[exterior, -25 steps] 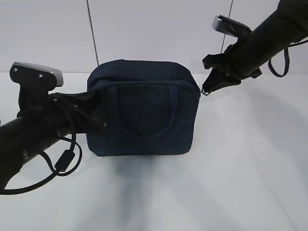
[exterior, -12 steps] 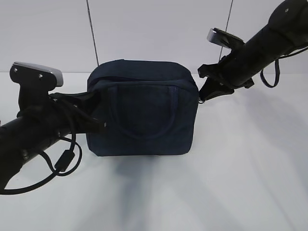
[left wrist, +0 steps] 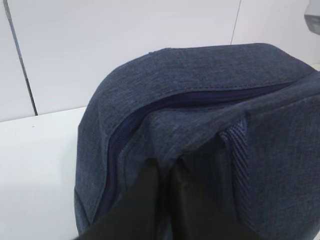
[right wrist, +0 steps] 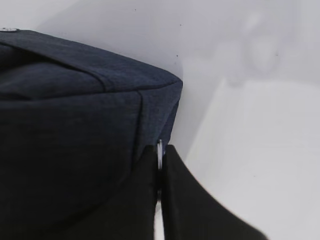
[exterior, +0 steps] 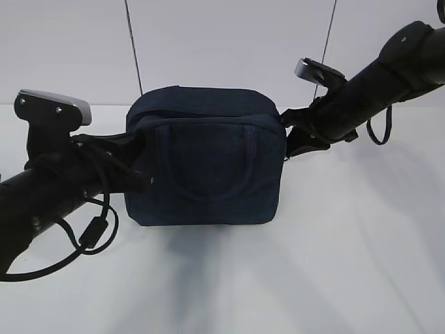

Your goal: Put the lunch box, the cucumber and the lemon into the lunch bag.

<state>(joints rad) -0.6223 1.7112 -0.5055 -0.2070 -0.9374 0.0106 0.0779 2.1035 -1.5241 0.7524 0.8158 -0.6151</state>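
The right end effector (right wrist: 159,200) is pinching the zipper's metal ring pull (right wrist: 159,154) at the lunch bag (exterior: 205,167) corner. The zipper (left wrist: 165,102) is running away leftward toward the left end effector (left wrist: 165,200), which is pinching bag fabric.

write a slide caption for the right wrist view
Right gripper shut on the metal ring pull at the navy lunch bag's corner.

White tabletop (exterior: 292,278), smooth and matt, with soft grey shadows lying on it. Behind it a pale wall (exterior: 222,42) of flat panels, parted by two thin dark seams (exterior: 133,49), one toward the left and one toward the right, both slightly slanted. Same white surface in both wrist views, and pale wall in the left one, with one dark seam at the left edge of the left wrist view.
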